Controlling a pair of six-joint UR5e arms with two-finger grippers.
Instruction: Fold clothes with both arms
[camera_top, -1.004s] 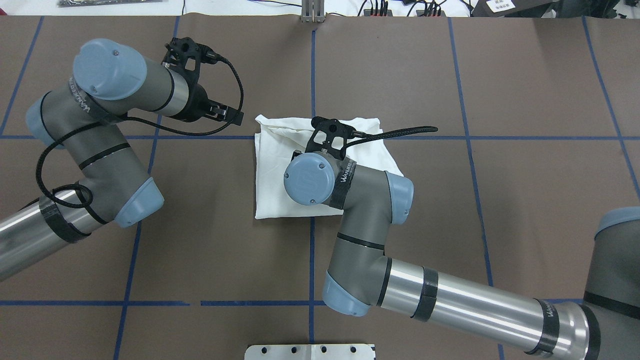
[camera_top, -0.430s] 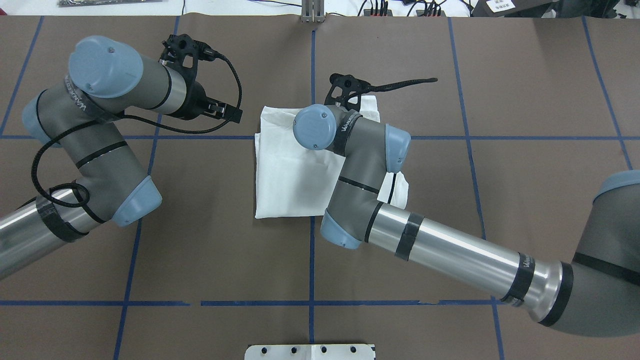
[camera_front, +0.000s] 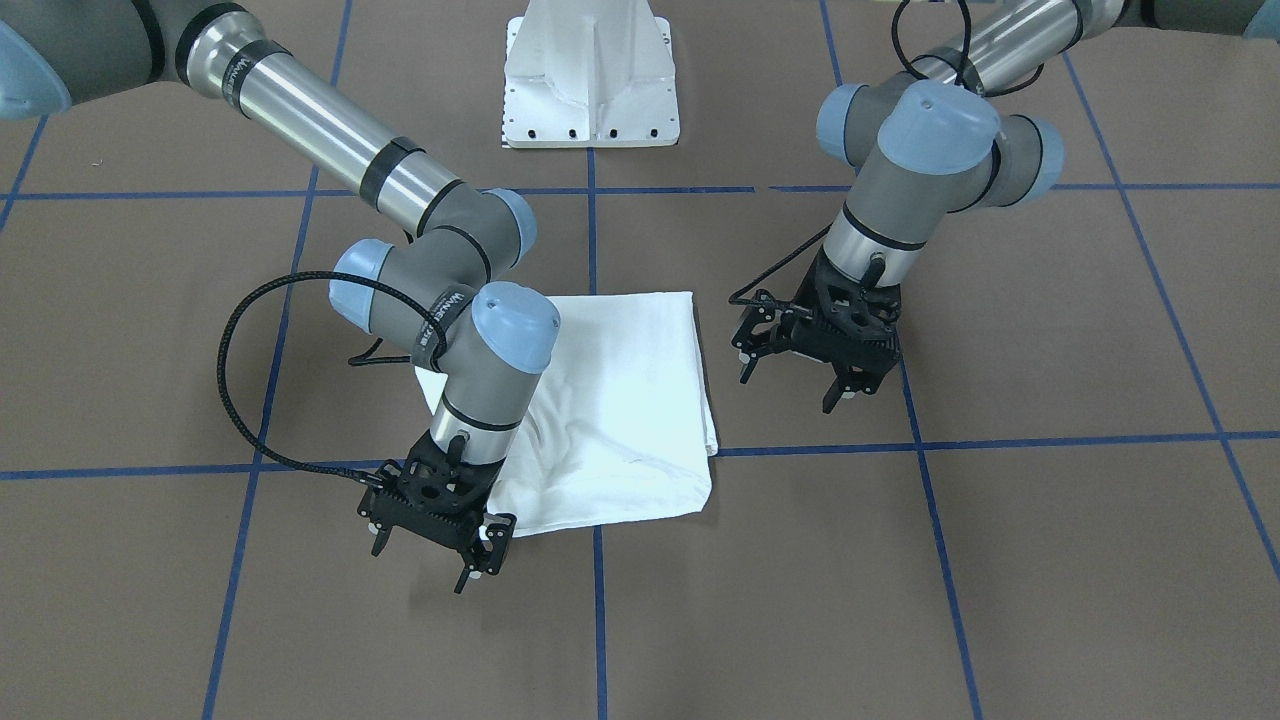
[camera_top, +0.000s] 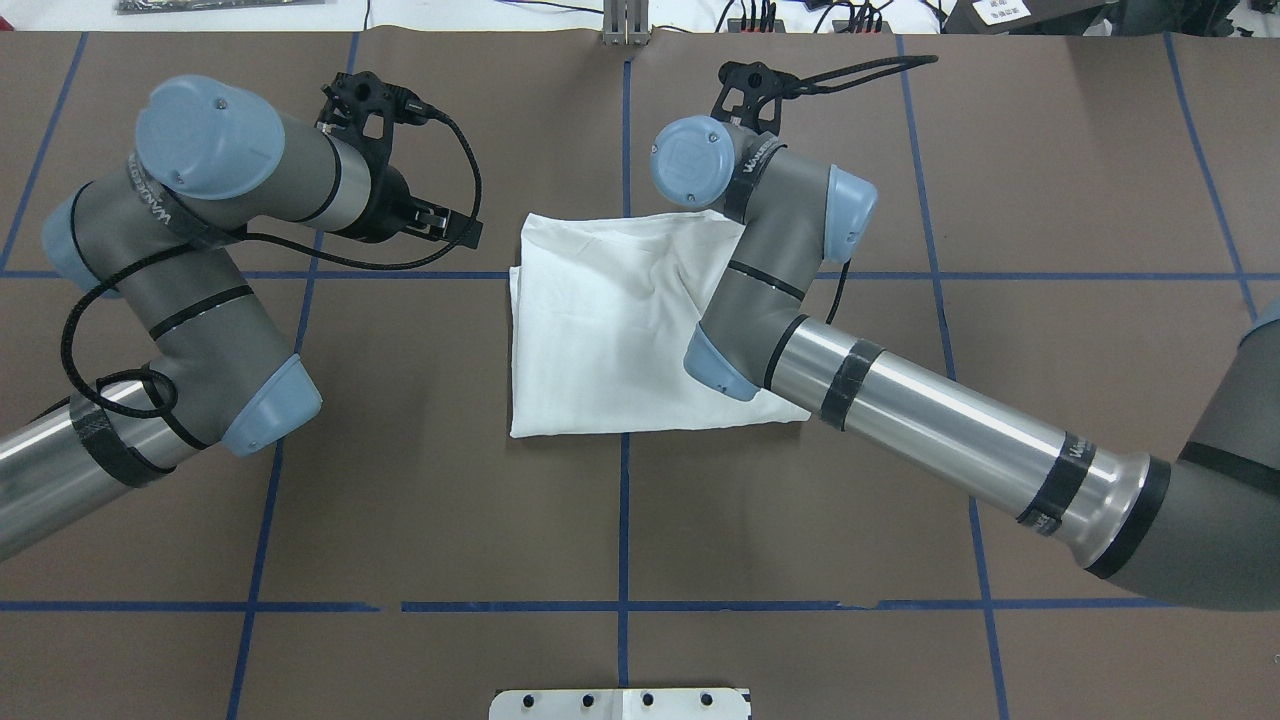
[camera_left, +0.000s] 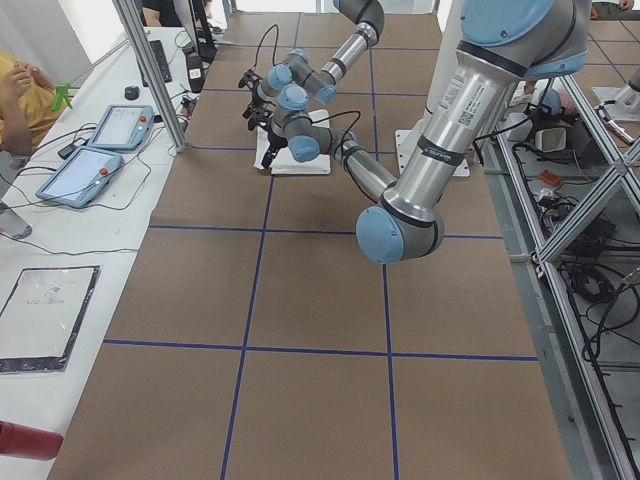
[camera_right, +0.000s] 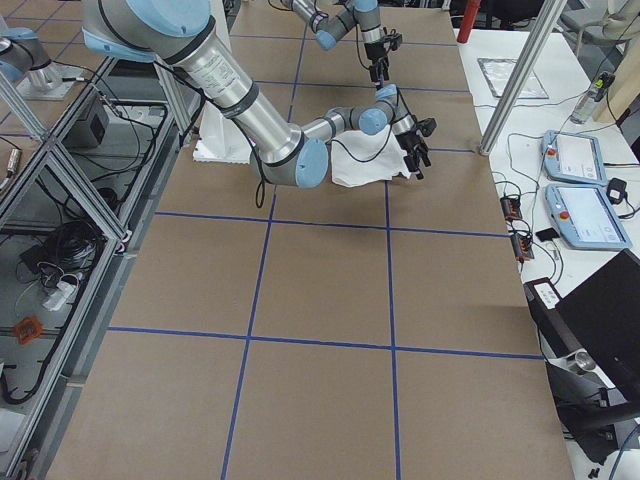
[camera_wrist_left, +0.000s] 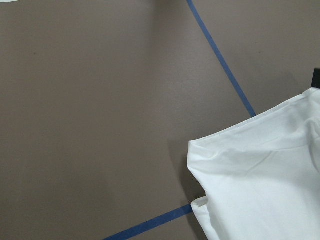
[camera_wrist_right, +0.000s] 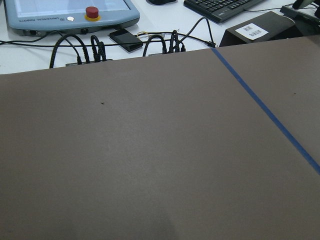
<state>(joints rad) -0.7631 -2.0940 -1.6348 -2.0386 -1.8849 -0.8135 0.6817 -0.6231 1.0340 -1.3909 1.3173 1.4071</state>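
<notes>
1. T-shirt (camera_top: 600, 340) lies at the centre of the brown table (camera_front: 1000, 560), folded to a rectangle, its far corner rumpled.
2. Right arm (camera_top: 930, 420) reaches across it; left arm (camera_top: 200, 290) waits alongside.
3. Right gripper (camera_front: 425, 565) hovers just past that corner and left gripper (camera_front: 800, 390) hangs beside the edge, both with fingers spread and empty.
4. This fold looks finished. The next move is probably to smooth that corner or pull clear.

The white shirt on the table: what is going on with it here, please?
A two-gripper folding job is under way. The white T-shirt lies on the brown table, folded into a rough square. Neither gripper holds it. The right gripper is open and empty, just past the shirt's corner away from the robot's base. The left gripper hangs open beside the shirt, apart from it.
</notes>
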